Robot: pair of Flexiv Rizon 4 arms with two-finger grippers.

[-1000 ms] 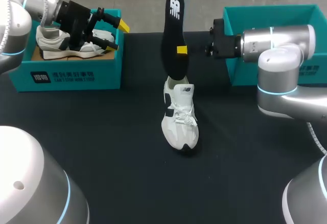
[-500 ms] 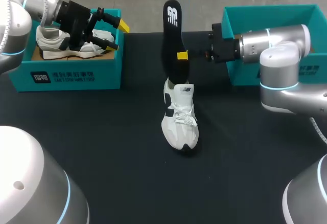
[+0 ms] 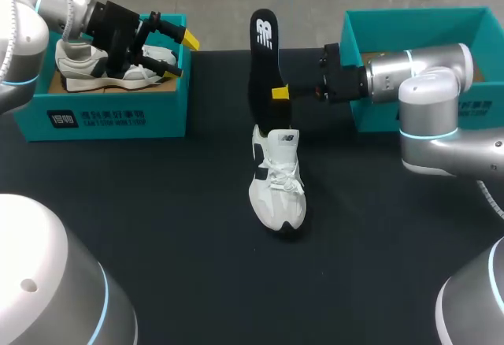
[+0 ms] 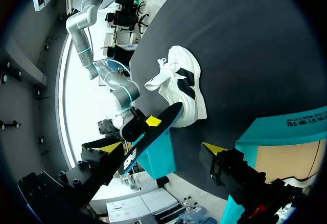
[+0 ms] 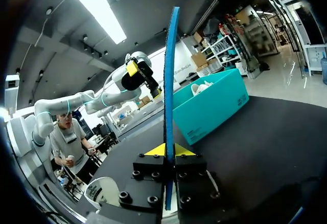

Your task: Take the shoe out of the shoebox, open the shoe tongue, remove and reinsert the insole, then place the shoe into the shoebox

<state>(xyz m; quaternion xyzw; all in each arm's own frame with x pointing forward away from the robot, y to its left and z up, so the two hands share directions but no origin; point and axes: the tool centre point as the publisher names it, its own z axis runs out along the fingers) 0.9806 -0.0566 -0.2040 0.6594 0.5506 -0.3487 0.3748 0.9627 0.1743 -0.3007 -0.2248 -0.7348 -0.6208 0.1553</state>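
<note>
shoe (image 3: 277,183) — smooth white upper | insole (image 3: 264,61) — matt black | table (image 3: 157,227): matt dark

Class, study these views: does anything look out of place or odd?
Yes: the black insole stands upright above the white shoe mid-table, its lower end at the shoe's heel, pinched in the right jaws, not lying inside.

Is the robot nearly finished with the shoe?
About halfway. Done: the shoe sits out on the table. In hand: the right tool pinches the insole upright, its lower end at the shoe's opening. Left: seating the insole and putting the shoe into the shoebox.
</note>
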